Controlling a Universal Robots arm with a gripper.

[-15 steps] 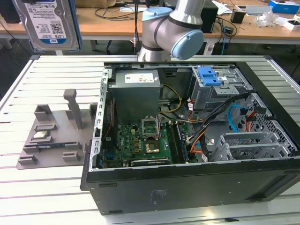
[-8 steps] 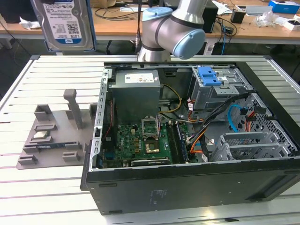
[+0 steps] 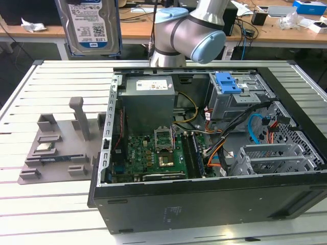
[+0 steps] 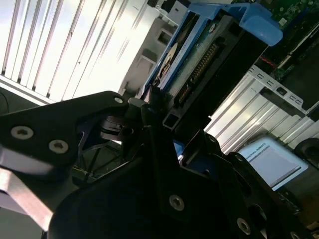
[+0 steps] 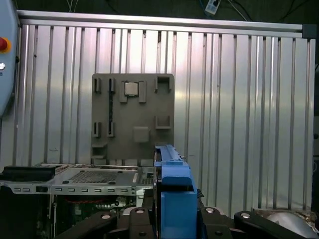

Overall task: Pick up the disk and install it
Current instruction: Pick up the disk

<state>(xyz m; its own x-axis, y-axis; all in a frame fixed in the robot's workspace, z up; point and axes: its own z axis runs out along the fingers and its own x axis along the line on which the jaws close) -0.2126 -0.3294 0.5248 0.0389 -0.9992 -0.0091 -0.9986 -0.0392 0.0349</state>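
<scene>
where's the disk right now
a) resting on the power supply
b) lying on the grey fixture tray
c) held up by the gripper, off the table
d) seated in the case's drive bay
c: the disk sits high at the exterior view's left, off the table, and in the second wrist view the gripper clamps its blue-framed edge.

The disk (image 3: 88, 25) is bare silver metal with a glossy paper label, edged in smooth blue plastic. The table (image 3: 51, 214) is ribbed pale metal, dully shiny. The grey fixture plate (image 3: 66, 145) looks matt plastic; the computer case (image 3: 204, 204), matt black metal.
</scene>
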